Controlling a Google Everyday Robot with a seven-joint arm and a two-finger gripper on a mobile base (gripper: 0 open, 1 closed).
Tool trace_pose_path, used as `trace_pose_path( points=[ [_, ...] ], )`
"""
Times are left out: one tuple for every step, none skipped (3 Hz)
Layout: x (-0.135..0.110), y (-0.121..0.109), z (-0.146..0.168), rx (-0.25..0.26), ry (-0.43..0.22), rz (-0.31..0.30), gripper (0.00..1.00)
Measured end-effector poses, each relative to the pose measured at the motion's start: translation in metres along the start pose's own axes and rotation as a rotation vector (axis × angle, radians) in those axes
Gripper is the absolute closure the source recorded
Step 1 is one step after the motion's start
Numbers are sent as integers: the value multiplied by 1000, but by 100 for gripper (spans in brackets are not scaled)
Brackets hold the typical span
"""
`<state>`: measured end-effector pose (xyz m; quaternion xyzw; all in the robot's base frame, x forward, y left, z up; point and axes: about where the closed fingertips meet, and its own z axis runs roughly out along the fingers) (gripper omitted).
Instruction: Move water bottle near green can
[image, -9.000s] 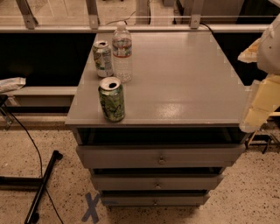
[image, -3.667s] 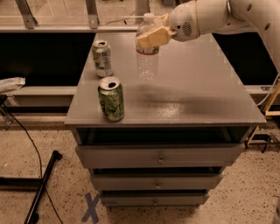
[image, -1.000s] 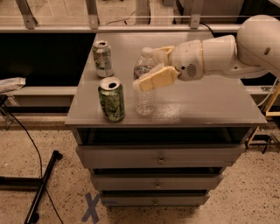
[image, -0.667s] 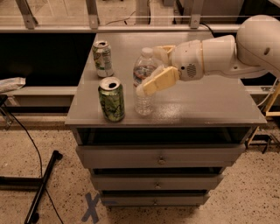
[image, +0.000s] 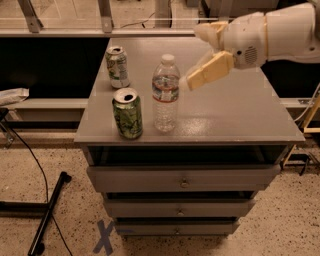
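Observation:
The water bottle (image: 165, 94), clear ribbed plastic with a white cap and a white-and-red label band, stands upright near the front of the grey cabinet top (image: 240, 115). The green can (image: 127, 114), dark green with lighter swirls and a silver top, stands just left of it, a small gap between them. My gripper (image: 202, 54) is open and empty, up and to the right of the bottle, clear of it. Its cream fingers (image: 210, 71) point left toward the bottle's cap.
A paler white-and-green can (image: 117, 66) stands farther back on the left of the top. The cabinet has several drawers (image: 182, 177) below. A dark cable and stand (image: 47, 210) lie on the speckled floor at left, with a blue X mark (image: 104, 237).
My gripper held the bottle and carried it from the back of the top down next to the green can. It has now let go and drawn back to the right.

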<state>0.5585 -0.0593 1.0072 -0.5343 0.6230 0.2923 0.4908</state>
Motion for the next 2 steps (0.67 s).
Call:
trace_pose_path(
  points=[
    [-28, -4, -68, 166, 18, -51, 0],
    [-27, -4, -68, 166, 19, -49, 0]
  ],
)
